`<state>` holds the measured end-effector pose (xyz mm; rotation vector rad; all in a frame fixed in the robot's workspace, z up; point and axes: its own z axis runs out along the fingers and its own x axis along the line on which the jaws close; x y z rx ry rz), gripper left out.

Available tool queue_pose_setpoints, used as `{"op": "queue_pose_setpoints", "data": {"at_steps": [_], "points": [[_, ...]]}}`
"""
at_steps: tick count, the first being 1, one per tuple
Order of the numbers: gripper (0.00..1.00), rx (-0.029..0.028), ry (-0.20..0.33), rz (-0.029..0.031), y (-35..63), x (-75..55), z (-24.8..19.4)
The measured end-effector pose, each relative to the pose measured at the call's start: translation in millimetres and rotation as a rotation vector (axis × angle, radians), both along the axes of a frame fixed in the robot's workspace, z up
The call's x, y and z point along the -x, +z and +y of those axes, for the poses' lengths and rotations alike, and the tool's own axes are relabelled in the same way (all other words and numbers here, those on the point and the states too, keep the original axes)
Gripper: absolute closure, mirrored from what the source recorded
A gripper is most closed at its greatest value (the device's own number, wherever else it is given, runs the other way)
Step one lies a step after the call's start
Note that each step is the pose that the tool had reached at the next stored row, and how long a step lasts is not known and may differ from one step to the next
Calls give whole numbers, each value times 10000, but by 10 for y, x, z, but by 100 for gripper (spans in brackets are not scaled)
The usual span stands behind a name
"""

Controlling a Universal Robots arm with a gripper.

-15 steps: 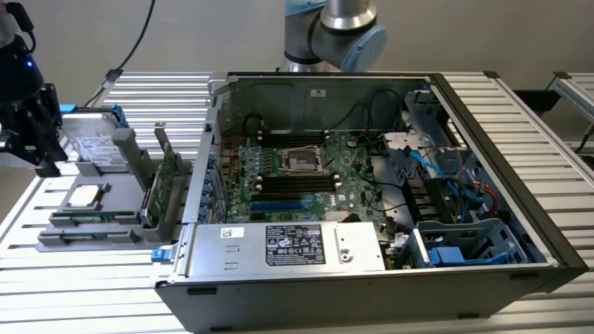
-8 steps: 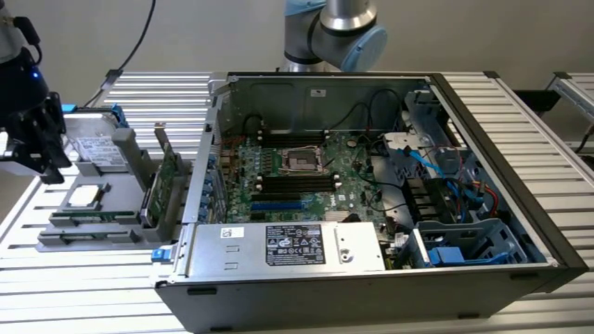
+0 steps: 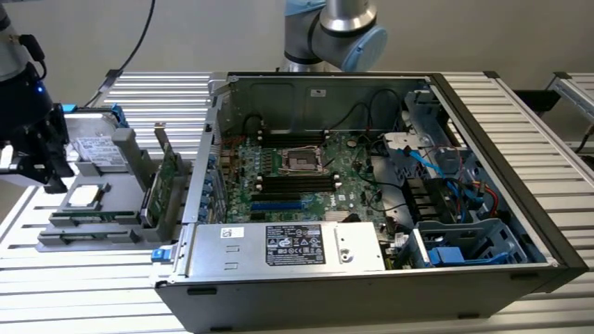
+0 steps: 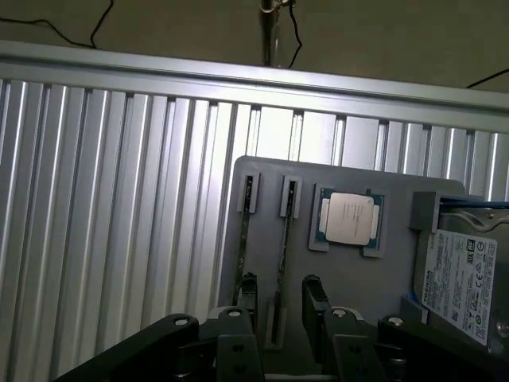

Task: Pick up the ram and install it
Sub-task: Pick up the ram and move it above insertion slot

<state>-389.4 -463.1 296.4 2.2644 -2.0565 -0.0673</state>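
arm joint [image 3: 346,31]: rounded silver-grey housing, recorded in the exterior view
end cap [image 3: 369,43]: pale blue, smooth, fitted on the joint housing
wrist block [image 3: 23,104]: black casing, boxy, with stepped edges
indicator light [image 3: 39,89]: small blue glow noted on the black casing
cable [image 3: 139,38]: thin, black, seen beside the wrist block
gripper [image 4: 281,296]: matte black throughout
fingers [image 4: 248,298]: two, slim, dark, ribbed on the inner faces
linkage pins [image 4: 183,322]: round, dull metal, set into the black link bars

ribbed shiny metal table [image 4: 119,199]; matt grey plastic tray [image 4: 358,286]; matt black hand [image 4: 280,282].
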Motion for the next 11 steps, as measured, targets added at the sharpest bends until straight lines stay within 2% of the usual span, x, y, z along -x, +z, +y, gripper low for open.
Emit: {"op": "queue_pose_setpoints", "data": {"at_steps": [5, 11], "points": [[64, 0, -86, -10, -90, 1, -50], [64, -6, -356, -28, -201, 0, -88]]}}
